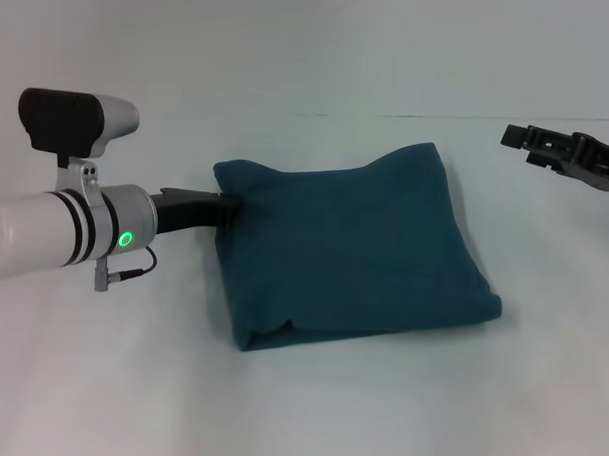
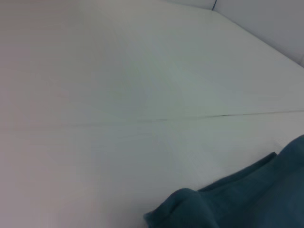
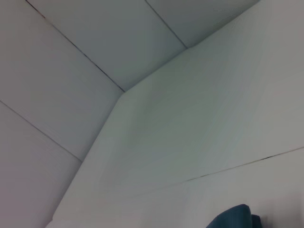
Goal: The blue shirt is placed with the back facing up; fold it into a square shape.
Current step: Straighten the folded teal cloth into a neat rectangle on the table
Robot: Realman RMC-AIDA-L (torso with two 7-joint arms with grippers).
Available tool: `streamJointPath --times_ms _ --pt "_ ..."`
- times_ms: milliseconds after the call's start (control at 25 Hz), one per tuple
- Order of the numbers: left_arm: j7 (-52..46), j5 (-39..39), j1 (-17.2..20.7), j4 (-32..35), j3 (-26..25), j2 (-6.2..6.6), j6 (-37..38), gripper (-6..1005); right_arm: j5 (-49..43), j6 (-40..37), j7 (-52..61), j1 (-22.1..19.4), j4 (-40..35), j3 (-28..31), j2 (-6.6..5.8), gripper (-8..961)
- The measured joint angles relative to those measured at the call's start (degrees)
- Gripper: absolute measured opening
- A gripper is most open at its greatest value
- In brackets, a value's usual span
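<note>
In the head view the blue shirt (image 1: 349,245) lies in the middle of the frame on the white table (image 1: 298,408), folded into a thick, roughly square bundle. Only plain fabric shows; no lettering is visible. Its lower left corner is rounded and slightly open, so the layers inside are hard to make out, and the lower right corner comes to a blunt point.

The left gripper (image 1: 225,207) reaches in from the left of the frame and meets the shirt's upper left edge. Its tip is hidden by the cloth; the fingers are nearly together, but I cannot tell whether they hold fabric. The pale arm behind it, with a green light on the wrist, is cut off by the left border.

The right gripper (image 1: 518,135) hangs at the upper right of the frame, well apart from the shirt, with its arm cut off by the right border. Its dark fingers overlap from this angle, so their state is unclear too.

The left wrist view shows only a rumpled edge of the shirt (image 2: 247,199) at the lower right; the right wrist view shows a small patch (image 3: 235,217) at the bottom edge.

Bare table surrounds the bundle on every side.
</note>
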Motion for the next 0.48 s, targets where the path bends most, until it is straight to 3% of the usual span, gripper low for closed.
streamJointPath --times_ms 480 --pt "0.60 0.17 -1.70 2.19 0.23 0.88 -2.34 82 0.00 0.26 -0.39 -0.49 0.00 -0.32 0.91 771"
